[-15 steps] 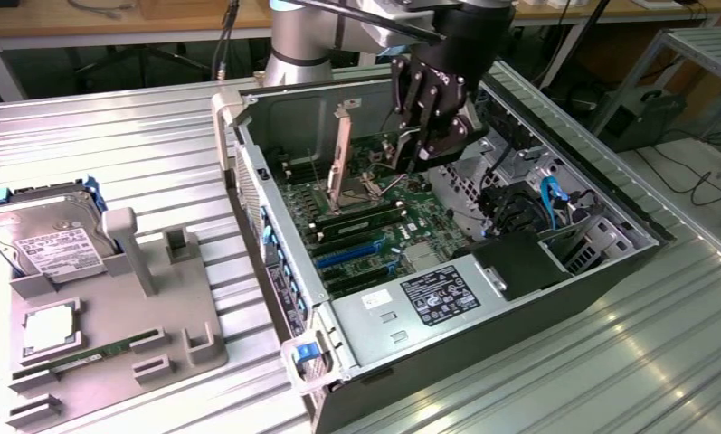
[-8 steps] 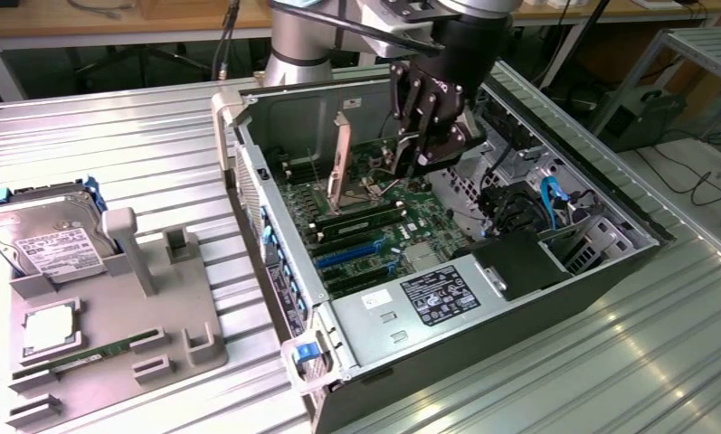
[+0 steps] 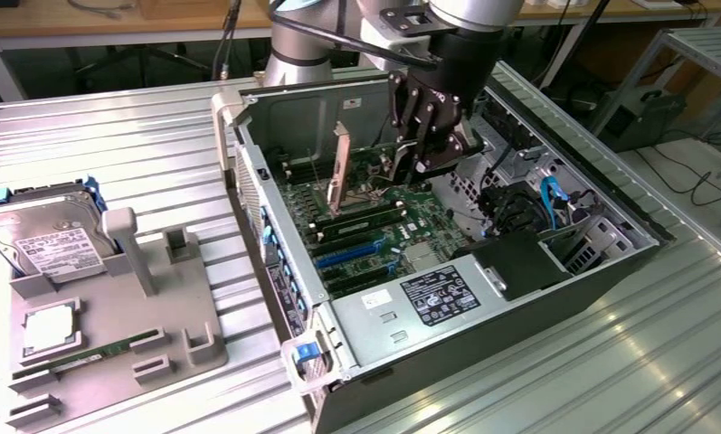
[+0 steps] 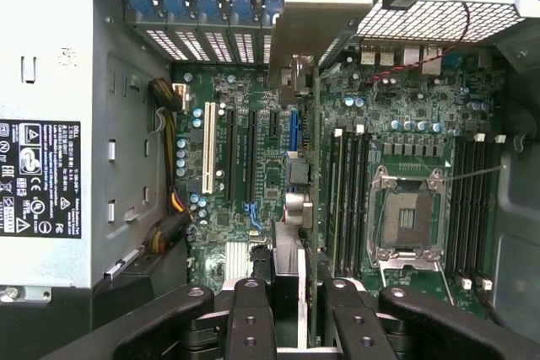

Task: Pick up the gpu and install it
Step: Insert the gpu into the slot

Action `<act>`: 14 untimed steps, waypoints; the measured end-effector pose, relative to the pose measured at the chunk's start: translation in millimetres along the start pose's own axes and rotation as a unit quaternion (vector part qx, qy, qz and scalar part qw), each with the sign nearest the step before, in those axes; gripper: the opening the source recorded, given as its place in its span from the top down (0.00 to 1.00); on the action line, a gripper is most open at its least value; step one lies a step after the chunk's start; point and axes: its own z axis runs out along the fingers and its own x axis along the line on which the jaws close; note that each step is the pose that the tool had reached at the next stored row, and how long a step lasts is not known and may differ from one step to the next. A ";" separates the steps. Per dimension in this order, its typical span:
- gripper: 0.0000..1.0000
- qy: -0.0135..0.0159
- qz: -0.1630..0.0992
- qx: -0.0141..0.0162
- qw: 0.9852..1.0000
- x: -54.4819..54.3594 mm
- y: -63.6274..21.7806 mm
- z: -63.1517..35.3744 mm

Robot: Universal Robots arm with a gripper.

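My gripper [image 3: 427,158] hangs inside the open computer case [image 3: 258,194], above the green motherboard [image 3: 373,226]. It is shut on the gpu [image 3: 396,167], which stands on edge between the fingers. In the wrist view the gpu [image 4: 313,174] is a thin edge-on line running away from the gripper [image 4: 297,318], and its pale metal bracket [image 4: 291,48] lies toward the case's rear slot openings. The card hovers over the blue expansion slot [image 4: 293,128], beside the black slots [image 4: 253,153]. Whether it touches a slot is hidden.
Near the card lie the open CPU socket [image 4: 405,217] and RAM slots [image 4: 350,191]. The power supply [image 3: 439,294] fills the case's near end. On the exterior view's left, a grey holder tray [image 3: 118,362] carries a hard drive [image 3: 46,240] and a RAM stick [image 3: 95,353].
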 end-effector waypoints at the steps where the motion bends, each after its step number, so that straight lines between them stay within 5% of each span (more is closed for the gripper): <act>1: 0.72 0.000 0.000 0.000 1.000 0.0 0.0 0.7; 14: 0.72 -0.003 -0.002 0.000 1.000 0.6 -0.2 7.5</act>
